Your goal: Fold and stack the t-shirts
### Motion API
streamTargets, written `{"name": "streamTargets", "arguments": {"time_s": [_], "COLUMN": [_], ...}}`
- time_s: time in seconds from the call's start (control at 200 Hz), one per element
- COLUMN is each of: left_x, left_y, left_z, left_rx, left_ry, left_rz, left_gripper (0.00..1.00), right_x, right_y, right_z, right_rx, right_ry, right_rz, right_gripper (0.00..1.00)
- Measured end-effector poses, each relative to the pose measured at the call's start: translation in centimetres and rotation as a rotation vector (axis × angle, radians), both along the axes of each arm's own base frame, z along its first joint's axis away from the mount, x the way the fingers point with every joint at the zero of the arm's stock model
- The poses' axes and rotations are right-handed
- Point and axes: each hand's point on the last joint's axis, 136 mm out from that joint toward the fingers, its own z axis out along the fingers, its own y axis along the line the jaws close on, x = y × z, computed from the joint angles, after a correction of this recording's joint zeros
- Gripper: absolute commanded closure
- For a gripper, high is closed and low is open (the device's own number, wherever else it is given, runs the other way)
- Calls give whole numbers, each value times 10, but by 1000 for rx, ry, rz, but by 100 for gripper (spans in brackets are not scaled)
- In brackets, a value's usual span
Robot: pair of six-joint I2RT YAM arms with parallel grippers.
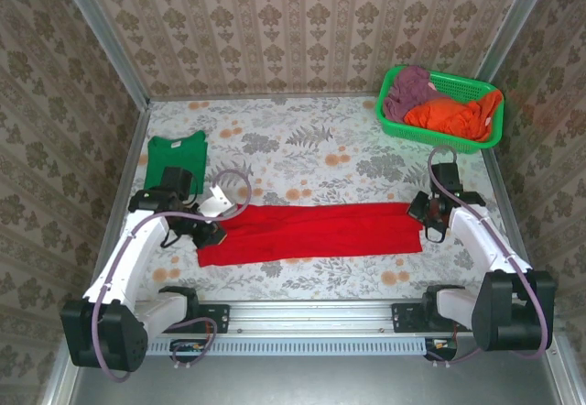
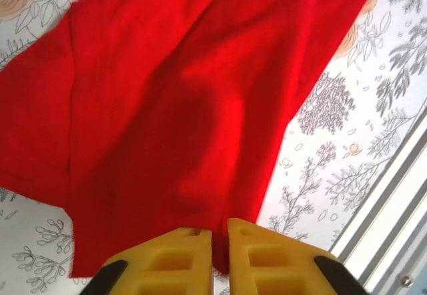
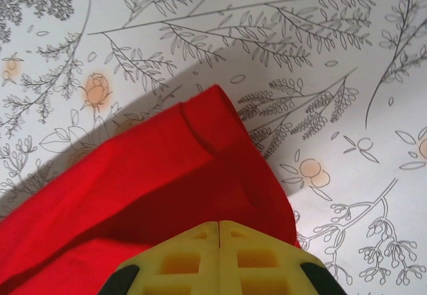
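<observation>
The red t-shirt (image 1: 311,231) lies folded into a long strip across the near middle of the table. My left gripper (image 1: 212,234) is at its left end. In the left wrist view the jaws (image 2: 220,231) stand slightly parted, with the edge of the red cloth (image 2: 167,108) still in the narrow gap. My right gripper (image 1: 428,231) is at the strip's right end. Its yellow jaws (image 3: 219,225) are pressed together on the red cloth (image 3: 147,181), which rises a little off the table there. The green t-shirt (image 1: 176,158) lies folded at the far left.
A green mesh basket (image 1: 430,133) at the far right corner holds purple and orange clothes. Patterned walls close in the table on three sides. A metal rail (image 1: 311,318) runs along the near edge between the arm bases.
</observation>
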Motion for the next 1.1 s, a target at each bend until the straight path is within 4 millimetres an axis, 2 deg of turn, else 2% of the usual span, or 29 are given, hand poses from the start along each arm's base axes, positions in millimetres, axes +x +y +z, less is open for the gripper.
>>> {"name": "streamTargets", "arguments": {"time_s": [0.03,0.08,0.11,0.155,0.185,0.24,0.35,0.42,0.48,0.58,0.675,0.785,0.905,1.0,1.1], "left_x": [0,0,1,3,6,12,32,50,67,96,115,119,109,96,87], "left_y": [1,3,4,5,4,3,-2,-8,-15,-31,-43,-49,-51,-48,-44], "left_z": [-2,-3,-4,-2,0,4,15,25,35,52,56,45,16,-12,-32], "left_rx": [9,20,29,32,30,18,-32,-77,-119,-185,-226,-246,-257,-234,-209], "left_ry": [-4,-16,-31,-49,-64,-94,-151,-172,-183,-184,-170,-124,-36,37,82], "left_rz": [-4,-2,0,7,13,38,121,197,267,373,473,621,767,850,906], "left_gripper": [54,29,18,7,2,0,0,0,0,0,0,0,0,0,0], "right_x": [-1,-1,-1,0,1,3,17,27,33,40,41,39,34,32,31], "right_y": [0,0,0,1,4,9,37,60,81,120,155,180,185,184,186], "right_z": [0,1,3,6,9,15,35,44,43,27,3,-23,-44,-50,-49], "right_rx": [2,3,2,0,-1,-16,-52,-60,-58,-57,-46,-36,-30,-29,-15], "right_ry": [0,-3,-11,-26,-36,-55,-110,-136,-140,-99,-40,33,98,119,120], "right_rz": [-5,-8,-5,10,30,79,231,325,396,507,585,625,602,584,576], "right_gripper": [58,40,29,20,18,16,15,17,20,28,39,54,70,88,94]}}
